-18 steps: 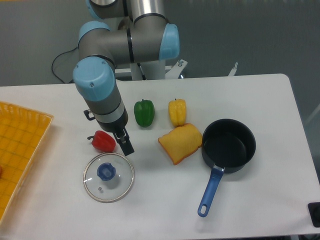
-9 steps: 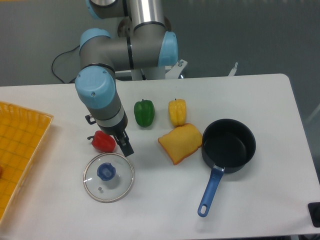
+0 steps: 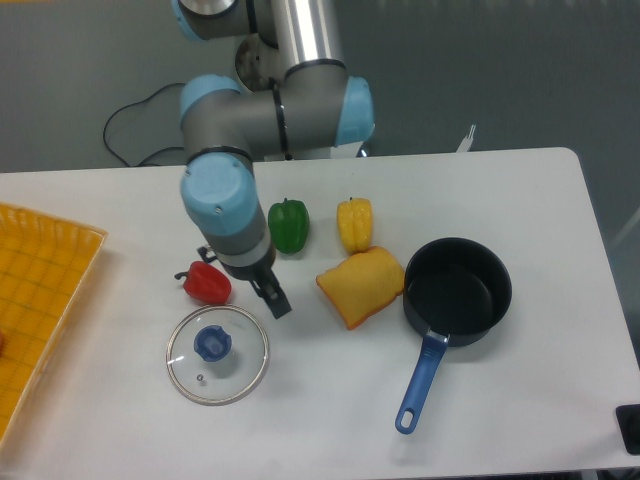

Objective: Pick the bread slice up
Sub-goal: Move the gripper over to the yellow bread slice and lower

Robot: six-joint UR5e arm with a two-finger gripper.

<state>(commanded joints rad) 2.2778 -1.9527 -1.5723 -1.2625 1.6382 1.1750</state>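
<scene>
The bread slice (image 3: pixel 362 285) lies flat on the white table, yellow-orange with a darker crust edge, just left of the black pot and below the yellow pepper. My gripper (image 3: pixel 275 298) hangs well above the table to the left of the slice, a short gap apart from it. Both dark fingers show below the wrist, and the jaws are open. Nothing shows between them.
A red pepper (image 3: pixel 206 284) sits left of the gripper, a green pepper (image 3: pixel 288 225) and a yellow pepper (image 3: pixel 354 222) behind it. A glass lid with a blue knob (image 3: pixel 217 353) lies in front. A black pot with a blue handle (image 3: pixel 456 291) touches the slice's right side. A yellow tray (image 3: pixel 40 290) is at the left edge.
The arm has swung right; the gripper has moved from beside the red pepper toward the bread slice. No object has moved.
</scene>
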